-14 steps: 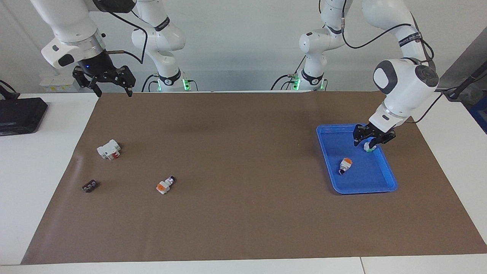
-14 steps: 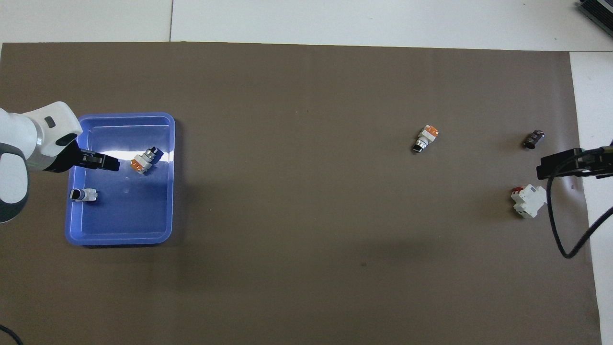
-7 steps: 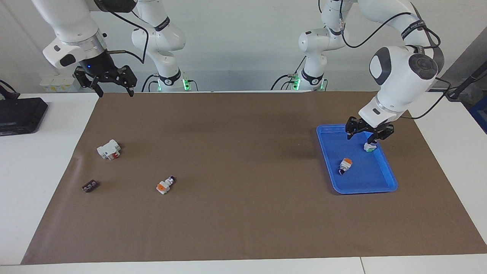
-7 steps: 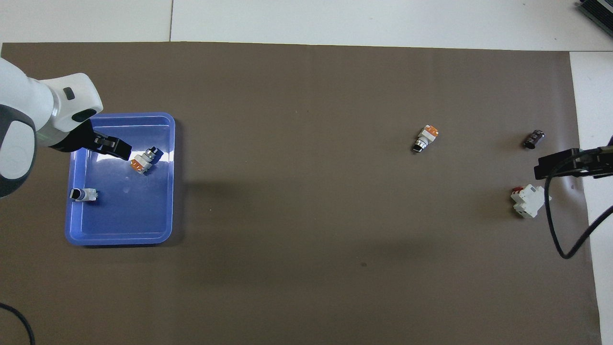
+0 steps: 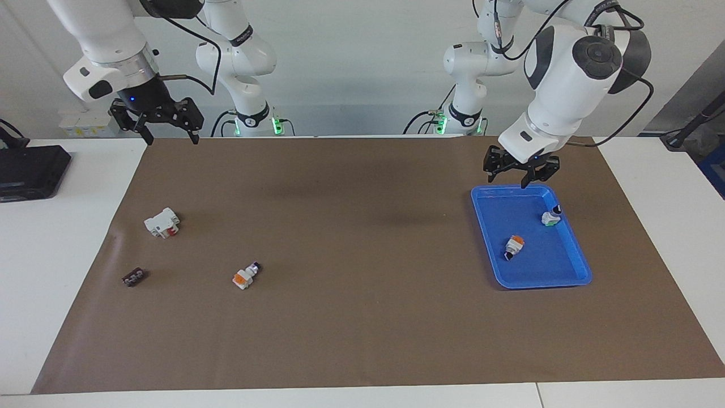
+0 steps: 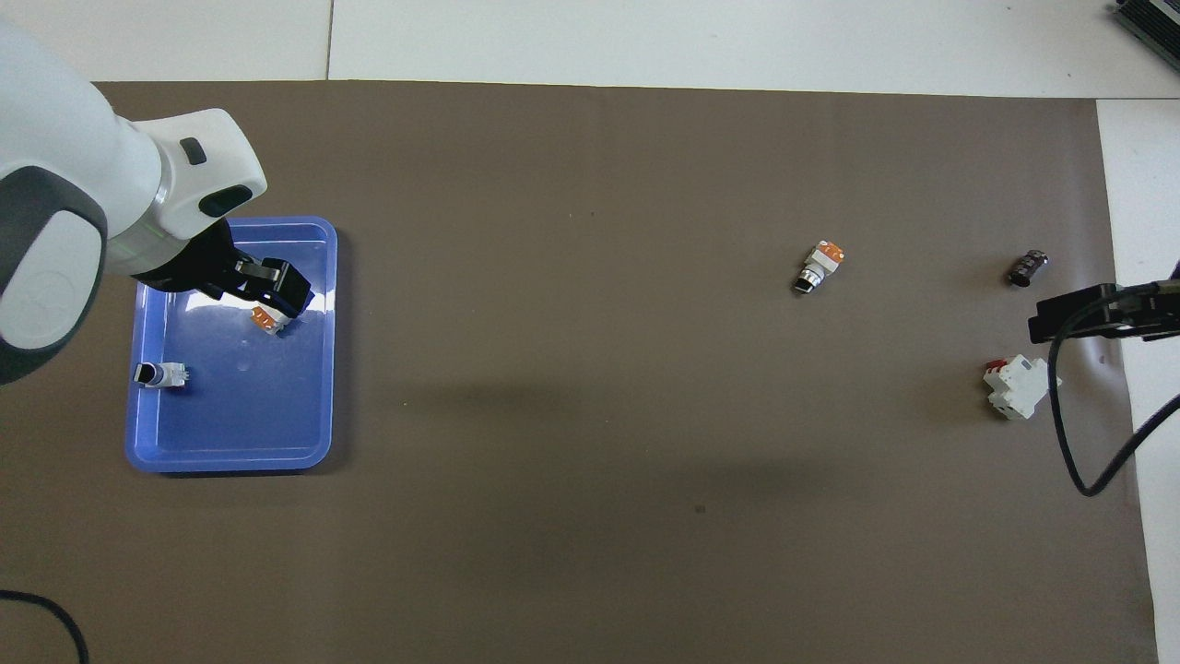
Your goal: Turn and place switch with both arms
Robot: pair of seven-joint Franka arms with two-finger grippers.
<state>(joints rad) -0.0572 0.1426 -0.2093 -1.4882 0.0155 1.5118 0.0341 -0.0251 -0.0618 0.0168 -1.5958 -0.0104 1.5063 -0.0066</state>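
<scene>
Two orange-ended switches (image 5: 245,276) (image 5: 514,246), one green-ended switch (image 5: 550,217), one blue tray (image 5: 573,277), one white-and-red block (image 5: 162,222), one small dark part (image 5: 133,277)

The wide middle of the brown mat (image 5: 362,317) on the bench lies bare from the top edge of the facing view to the bottom, an easy lane for either arm.

At centre right of that view the blue tray (image 5: 486,238) stands in the way with its raised rim, holding an orange-ended switch (image 5: 514,246) and a green-ended switch (image 5: 550,217) (well apart). The left tool (image 5: 520,174) hangs over the tray's upper rim, jaws spread, empty.

At lower left, three obstacles with open gaps between them: another orange-ended switch (image 5: 246,276), a white block (image 5: 162,222) and a small dark part (image 5: 133,277). The right tool (image 5: 165,133) hangs open at upper left, over the mat's edge.
</scene>
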